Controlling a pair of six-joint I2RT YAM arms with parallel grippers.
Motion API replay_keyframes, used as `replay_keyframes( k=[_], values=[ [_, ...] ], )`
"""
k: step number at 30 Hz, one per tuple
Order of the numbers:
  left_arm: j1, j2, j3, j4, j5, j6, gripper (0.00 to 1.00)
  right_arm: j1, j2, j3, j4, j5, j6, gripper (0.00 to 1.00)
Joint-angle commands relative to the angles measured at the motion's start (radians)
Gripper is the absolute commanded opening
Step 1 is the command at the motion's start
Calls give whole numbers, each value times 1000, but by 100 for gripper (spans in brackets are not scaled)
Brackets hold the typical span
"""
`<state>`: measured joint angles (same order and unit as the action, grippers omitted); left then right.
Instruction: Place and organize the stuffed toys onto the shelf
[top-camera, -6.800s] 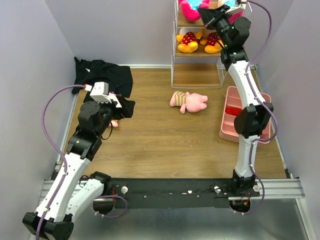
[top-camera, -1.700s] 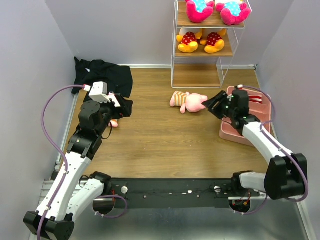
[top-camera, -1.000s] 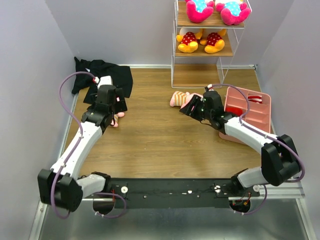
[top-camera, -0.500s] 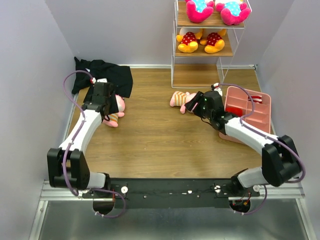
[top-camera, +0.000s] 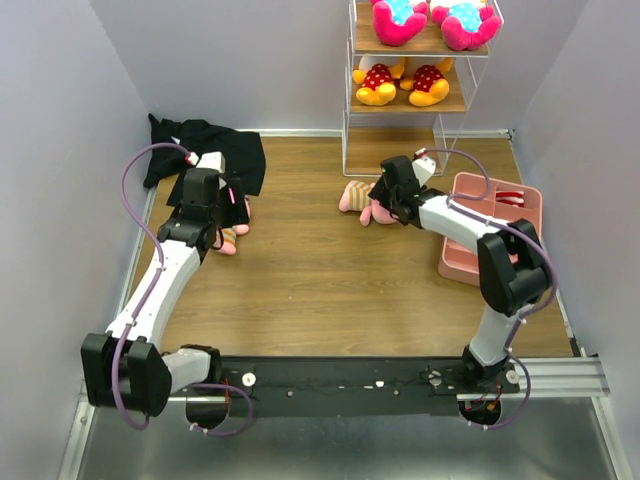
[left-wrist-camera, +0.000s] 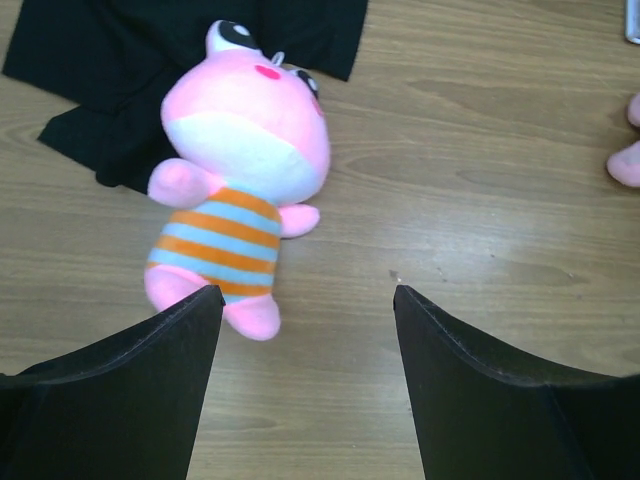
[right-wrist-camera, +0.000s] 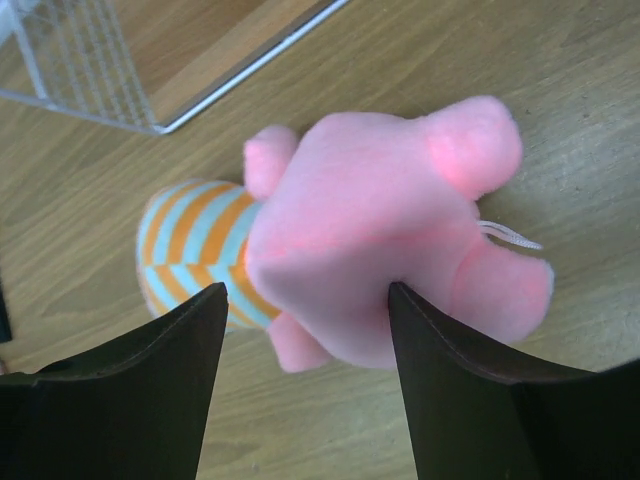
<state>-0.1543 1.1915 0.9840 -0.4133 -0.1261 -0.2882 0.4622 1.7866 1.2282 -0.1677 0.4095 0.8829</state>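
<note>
Two pale pink stuffed toys in striped shirts lie on the wood floor. One stuffed toy (top-camera: 231, 239) (left-wrist-camera: 245, 180) lies face up at the left, its head on a black cloth (top-camera: 215, 150). My left gripper (top-camera: 227, 212) (left-wrist-camera: 305, 290) hovers over it, open, with the toy's foot by the left fingertip. The other stuffed toy (top-camera: 356, 197) (right-wrist-camera: 380, 220) lies near the shelf (top-camera: 350, 95). My right gripper (top-camera: 385, 198) (right-wrist-camera: 305, 290) stands open over the back of its head. Two magenta and two yellow toys sit on the shelf's upper boards.
A pink compartment tray (top-camera: 500, 240) lies on the floor at the right, beside my right arm. The shelf's wire foot (right-wrist-camera: 90, 85) is close behind the right-hand toy. Grey walls close in the left, back and right sides.
My right gripper has moved down and away from the shelf, over the toy's head, its jaws opening wider. My left gripper has shifted down over the left toy, its jaws a little narrower.
</note>
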Motion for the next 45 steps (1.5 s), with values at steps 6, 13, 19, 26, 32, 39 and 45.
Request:
replay_keyframes(
  k=[6,13,19,26,32,39,45],
  values=[
    [-56,-79,21,30,103,-35,79,-16,18,-8,55,-58,-191,9],
    [-90,-67,42,105,364,-140,82,-16,-297,-350,480,-401,-386,1],
    [-155,43,146,93,509,-150,88,-17,-424,-461,670,-799,-363,1],
    [-223,75,104,238,648,-275,90,-17,-429,-510,916,-1017,-268,1],
    [-261,123,114,255,646,-269,45,-17,-383,-509,964,-1029,-256,7],
    [-310,152,73,370,620,-321,0,-19,-392,-458,765,-956,-283,58],
    [-412,220,177,230,207,-230,0,-30,-434,-349,328,-700,-308,74]
  ],
)
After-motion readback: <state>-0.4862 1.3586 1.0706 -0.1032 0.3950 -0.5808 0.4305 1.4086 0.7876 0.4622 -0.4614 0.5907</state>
